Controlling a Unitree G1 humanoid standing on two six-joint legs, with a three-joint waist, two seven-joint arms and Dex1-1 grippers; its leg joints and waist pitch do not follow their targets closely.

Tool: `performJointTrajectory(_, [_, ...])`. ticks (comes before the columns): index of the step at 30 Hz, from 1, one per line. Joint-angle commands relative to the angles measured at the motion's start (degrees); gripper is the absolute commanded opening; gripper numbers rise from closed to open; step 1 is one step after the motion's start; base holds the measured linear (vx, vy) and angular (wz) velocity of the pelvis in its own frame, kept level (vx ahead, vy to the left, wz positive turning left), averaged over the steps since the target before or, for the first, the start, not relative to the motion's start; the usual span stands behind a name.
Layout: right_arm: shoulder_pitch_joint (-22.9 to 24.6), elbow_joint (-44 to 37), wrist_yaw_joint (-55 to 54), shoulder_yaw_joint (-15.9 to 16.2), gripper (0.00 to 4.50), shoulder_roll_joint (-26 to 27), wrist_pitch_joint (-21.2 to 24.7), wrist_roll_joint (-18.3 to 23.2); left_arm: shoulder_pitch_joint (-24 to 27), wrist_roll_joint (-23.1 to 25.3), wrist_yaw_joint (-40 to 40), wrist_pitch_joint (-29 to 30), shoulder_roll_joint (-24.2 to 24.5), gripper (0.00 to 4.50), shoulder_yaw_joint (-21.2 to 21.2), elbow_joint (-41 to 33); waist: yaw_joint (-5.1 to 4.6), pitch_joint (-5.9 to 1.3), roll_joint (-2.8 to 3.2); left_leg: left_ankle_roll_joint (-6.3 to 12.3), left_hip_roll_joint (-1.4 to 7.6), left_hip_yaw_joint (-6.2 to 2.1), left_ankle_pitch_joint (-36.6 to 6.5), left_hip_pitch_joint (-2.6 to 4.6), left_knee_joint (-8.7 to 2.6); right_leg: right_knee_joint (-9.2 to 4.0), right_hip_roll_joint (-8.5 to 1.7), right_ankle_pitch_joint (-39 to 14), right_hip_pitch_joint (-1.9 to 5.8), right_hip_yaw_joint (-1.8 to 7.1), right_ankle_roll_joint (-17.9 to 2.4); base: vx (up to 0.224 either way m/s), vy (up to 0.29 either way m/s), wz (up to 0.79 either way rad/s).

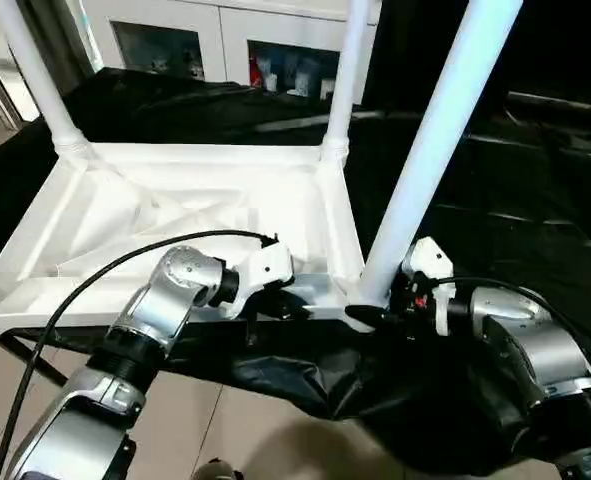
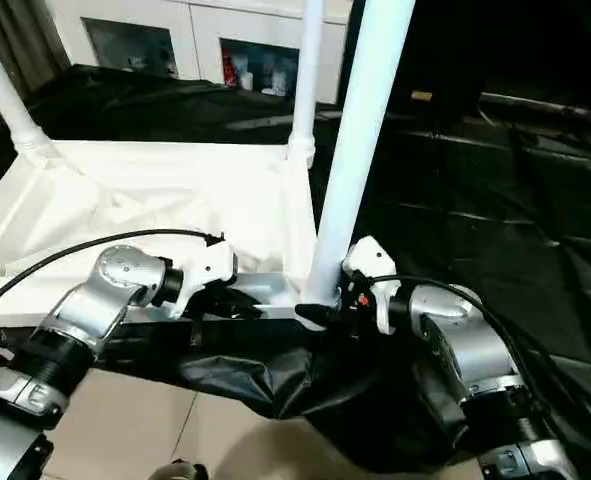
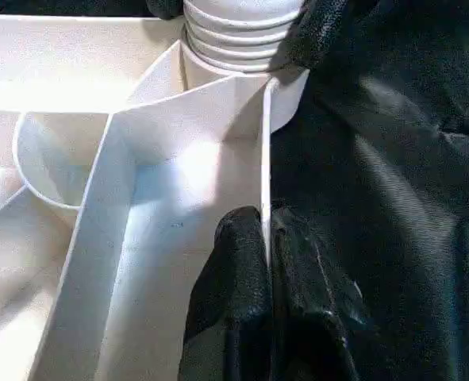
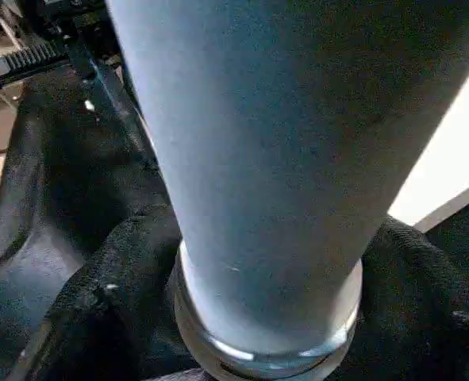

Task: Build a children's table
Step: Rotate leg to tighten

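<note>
White top (image 1: pixel 175 200): 1 | legs standing: 3 | left gripper (image 3: pixel 266 262) jaws pinching its rim | right gripper (image 1: pixel 375 312) jaws around near leg (image 1: pixel 435 150)

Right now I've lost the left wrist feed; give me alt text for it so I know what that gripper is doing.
The left gripper is shut on the thin side wall of the white table top, one black finger on each face of it. Beyond, a ribbed leg base sits in the corner socket, with black cloth beside the top.
</note>
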Motion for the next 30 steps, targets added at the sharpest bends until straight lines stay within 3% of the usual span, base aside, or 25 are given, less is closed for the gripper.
performJointTrajectory(1, [-0.44, -1.63, 2.36, 2.63, 3.45, 0.57, 0.49, 0.41, 1.21, -3.44, -1.33, -0.72, -1.79, 0.00, -0.96, -1.09, 0.13, -3.29, -1.32, 4.46, 1.26, 0.21, -10.91, 0.31, -3.18, -3.82, -2.98, -11.27, 2.79, 2.19, -11.90, 0.000, 0.000, 0.00])
performJointTrajectory(8, [-0.25, -1.57, 3.79, 2.74, 2.88, 0.38, 0.13, 1.08, 1.79, -3.40, -1.71, -0.13, -1.59, 0.00, -0.70, -2.04, 0.05, -3.30, -1.33, 4.82, 1.13, 0.21, -9.15, 0.24, -2.99, -3.54, -2.77, -9.08, 2.76, 2.20, -11.81, 0.000, 0.000, 0.00])
performJointTrajectory(12, [0.20, -1.77, 3.51, 2.40, 2.77, 0.58, 0.26, 1.33, 1.65, -3.40, -1.68, -0.06, -1.66, 0.00, -0.63, -1.77, 0.01, -3.27, -1.35, 5.26, 1.11, 0.23, -8.91, 0.27, -2.93, -3.46, -2.71, -8.39, 2.77, 2.14, -12.28, 0.000, 0.000, 0.00])
performJointTrajectory(14, [0.74, -1.74, 2.82, 2.05, 2.76, 1.16, 0.62, 1.74, 1.52, -3.31, -1.05, -0.02, -1.91, 0.00, -0.42, -1.43, -0.01, -3.21, -1.85, 5.51, 1.11, 0.30, -8.81, 0.27, -2.90, -3.50, -2.70, -8.67, 2.76, 2.13, -12.27, 0.000, 0.000, 0.00])
performJointTrajectory(18, [1.57, -1.13, 0.11, 1.66, 2.75, 2.79, 1.10, 1.56, 1.31, -2.98, 1.03, 0.52, -2.75, 0.00, 0.15, -0.80, 0.02, -3.02, -1.75, 5.12, 1.12, 0.24, -9.84, 0.32, -3.07, -3.78, -2.83, -11.60, 2.57, 2.14, -11.57, 0.000, 0.000, 0.00])
performJointTrajectory(20, [1.28, 1.52, -6.69, 0.79, 2.75, 5.73, 0.99, -0.55, 0.34, -1.92, 5.79, 1.13, -4.69, 0.00, 1.01, 0.94, -0.05, -2.76, -2.19, 4.22, 1.08, 0.22, -11.82, 0.34, -3.29, -4.27, -2.89, -15.73, 2.43, 2.17, -10.27, 0.000, 0.000, 0.00])
performJointTrajectory(21, [0.64, 3.53, -11.42, -0.36, 2.75, 7.78, 0.95, -1.38, -0.34, -1.27, 8.52, 1.50, -5.89, 0.00, 1.31, 2.08, -0.17, -2.52, -1.89, 3.15, 1.06, 0.10, -13.56, 0.36, -3.60, -4.66, -3.01, -19.89, 2.17, 2.19, -9.16, 0.000, 0.000, 0.00])
performJointTrajectory(24, [-1.00, 8.02, -22.46, -3.29, 2.74, 12.48, 1.10, -2.94, -1.92, 0.33, 14.57, 2.53, -8.61, 0.00, 1.72, 4.72, -0.88, -2.45, -1.98, 0.45, 0.96, -0.31, -16.57, 0.43, -4.01, -5.28, -3.22, -26.63, 2.02, 2.09, -7.18, -0.017, -0.003, -0.01])
performJointTrajectory(26, [-2.59, 11.14, -31.46, -5.73, 2.74, 15.84, 1.26, -3.94, -3.27, 1.59, 19.35, 3.87, -10.92, 0.00, 1.79, 7.00, -1.42, -2.56, -1.71, -0.56, 0.87, -0.37, -17.72, 0.67, -4.05, -5.46, -3.03, -26.24, 1.72, 2.17, -6.76, 0.000, 0.000, 0.00])
performJointTrajectory(28, [-3.46, 12.67, -36.31, -6.90, 2.74, 17.55, 1.24, -4.64, -4.03, 2.18, 22.02, 4.73, -12.30, 0.00, 1.82, 8.25, -1.37, -2.71, -1.85, 0.00, 0.79, -0.32, -16.91, 0.68, -3.92, -5.33, -3.04, -24.44, 1.82, 2.36, -6.87, 0.000, 0.000, 0.00])
performJointTrajectory(30, [-4.82, 14.84, -44.07, -7.73, 2.74, 20.96, 0.75, -6.14, -5.34, 2.80, 26.70, 6.49, -15.99, 0.00, 1.73, 10.17, -1.46, -2.59, -1.32, 0.08, 0.71, -0.29, -17.29, 0.66, -3.97, -5.45, -2.85, -23.80, 1.66, 2.36, -7.09, 0.000, 0.000, 0.00])
